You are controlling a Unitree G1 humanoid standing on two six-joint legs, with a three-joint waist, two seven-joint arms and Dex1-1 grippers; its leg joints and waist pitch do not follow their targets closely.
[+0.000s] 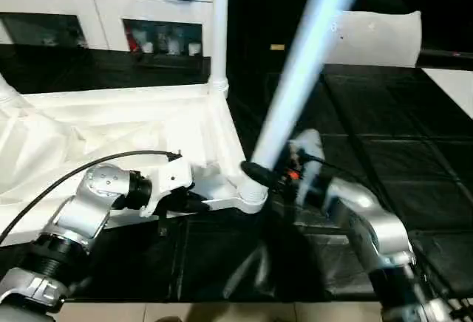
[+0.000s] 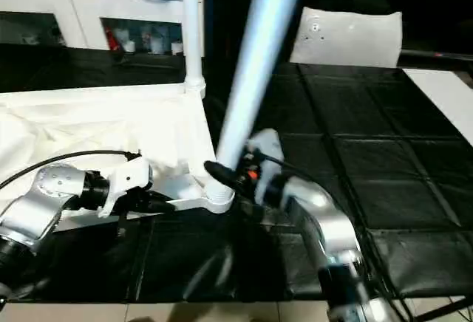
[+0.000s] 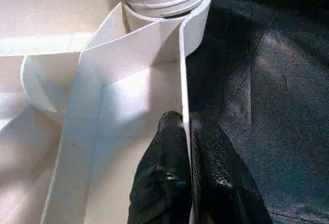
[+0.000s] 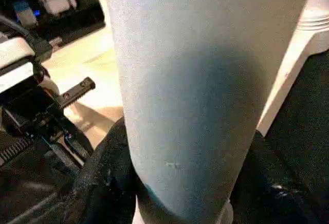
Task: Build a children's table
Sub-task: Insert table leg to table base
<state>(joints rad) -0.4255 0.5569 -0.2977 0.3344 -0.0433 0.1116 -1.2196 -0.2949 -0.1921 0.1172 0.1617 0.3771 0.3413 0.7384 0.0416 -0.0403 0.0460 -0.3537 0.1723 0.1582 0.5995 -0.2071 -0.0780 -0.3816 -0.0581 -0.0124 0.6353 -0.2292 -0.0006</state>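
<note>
1. The tabletop (image 1: 111, 126) is lying upside down on the black mat (image 1: 399, 167), its ribbed underside facing up, filling the head view from nine o'clock to the centre.
2. A leg (image 1: 219, 23) is standing upright in the far corner socket at about twelve o'clock.
3. A second leg (image 1: 307, 56) is being held at its lower end in the near corner socket (image 1: 253, 193), leaning toward one o'clock.
4. The left gripper (image 3: 187, 157) is being kept closed on the thin near rim wall of the tabletop, one black finger on each side, just at nine o'clock of the near socket.
5. The right gripper (image 2: 225, 174) is wrapped around the base of the leaning leg; its black fingers (image 4: 105, 178) are pressing against both sides of the shaft.
6. A flat white panel with small holes is standing at the far edge of the mat at one o'clock, well apart from the table.
7. White cabinets (image 1: 96, 12) with glass fronts are standing along the back at eleven o'clock; small items inside are too blurred to identify.
8. No readable writing or brand marks can be made out.
</note>
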